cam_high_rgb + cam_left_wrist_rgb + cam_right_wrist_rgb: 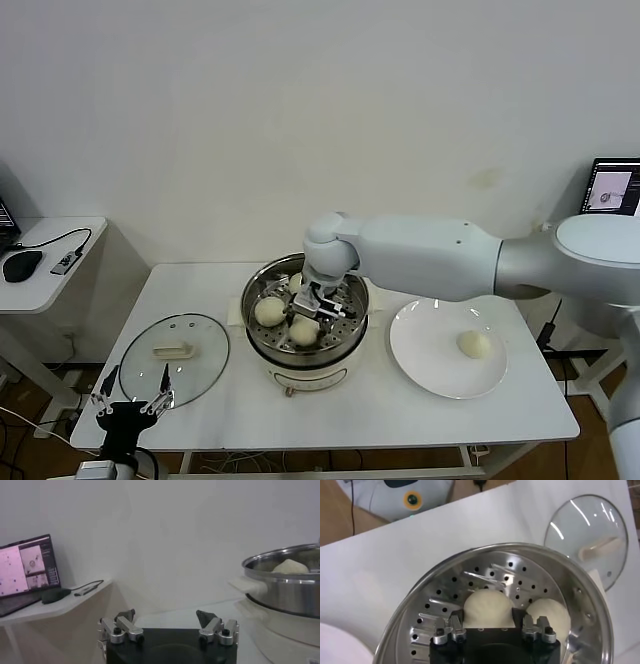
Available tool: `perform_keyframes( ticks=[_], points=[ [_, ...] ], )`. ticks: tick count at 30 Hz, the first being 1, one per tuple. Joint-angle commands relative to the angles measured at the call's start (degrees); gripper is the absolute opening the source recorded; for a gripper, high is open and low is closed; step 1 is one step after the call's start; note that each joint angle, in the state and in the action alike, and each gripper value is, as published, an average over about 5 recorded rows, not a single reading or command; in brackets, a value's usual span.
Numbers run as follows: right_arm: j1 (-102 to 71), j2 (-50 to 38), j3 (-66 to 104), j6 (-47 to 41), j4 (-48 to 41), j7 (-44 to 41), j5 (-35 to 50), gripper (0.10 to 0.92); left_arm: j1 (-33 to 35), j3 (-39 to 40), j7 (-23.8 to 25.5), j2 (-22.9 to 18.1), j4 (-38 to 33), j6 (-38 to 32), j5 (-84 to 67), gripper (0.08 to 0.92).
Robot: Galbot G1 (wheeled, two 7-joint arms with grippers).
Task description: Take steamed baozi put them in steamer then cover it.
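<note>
Head view first: we see the right pincer (pixel 318 297) lowered into the steamer (pixel 352 322), which stands at the middle of the white counter (pixel 330 410). Three steamed baozi are visible on the perforated tray around that pincer: one bun (pixel 269 311) on its left, a second bun (pixel 304 329) just below its fingertips toward the robot, and a sliver of a third bun (pixel 295 282) behind it, mostly hidden by the arm. The fourth bun (pixel 474 344) lies on the white plate (pixel 420 355), well off to the pincer's right and apart from the steamer.

From the right wrist view we look straight down between the fingers (pixel 451 630) of the right pincer (pixel 493 630). They stand spread, with a bun (pixel 488 607) lying between and just beyond them; we cannot tell whether the pads touch the dough. Another bun (pixel 549 614) sits just beside it on the tray of the steamer (pixel 445 595). The glass lid (pixel 587 530) lies flat on the counter (pixel 380 575) past the steamer rim.

Our left pincer (pixel 133 402) is held high at the counter's near left corner, well apart from the steamer and just at the edge of the glass lid (pixel 175 357). In the left wrist view, the left pincer (pixel 166 621) has its fingers spread with nothing between them, and the steamer (pixel 285 587) rises ahead of it with a bun (pixel 290 566) showing over the rim.
</note>
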Motion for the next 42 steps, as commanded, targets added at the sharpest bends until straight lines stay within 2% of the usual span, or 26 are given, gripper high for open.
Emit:
perform_keyframes(
  ticks=[1,8,16,22,33,42],
  points=[
    [0.96,-1.21,0.75,1.25,0.43,-0.09,0.26,0.794,0.15,-0.35,0.03,0.33,-0.06,-0.01,-0.02,0.823],
    [3.37,-7.94,3.21,-1.87,3.59,-0.45,2.64,0.822,0.04,-0.83,0.04,0.75,-0.34,0.02,-0.01,0.823],
    [4.9,-20.29,7.37,-19.23,7.32,-1.21,7.41,0.823,-0.16,-0.47,0.02,1.16,-0.32,0.04,0.16,0.823],
    [5.17,-29.6,6.85,-26.93,10.93,-0.64,6.44,0.823,-0.32,-0.16,0.03,1.56,-0.38,0.06,0.14,0.823],
    [-4.73,-43.05,10.39,-26.9,10.47,0.56,-1.22,0.823,-1.14,1.88,0.21,1.27,0.37,0.19,1.11,0.823],
    [-20.91,-46.61,23.65,-24.68,5.22,0.85,-6.51,0.823,-1.03,2.51,0.19,1.32,0.76,0.35,1.77,0.823]
  ],
)
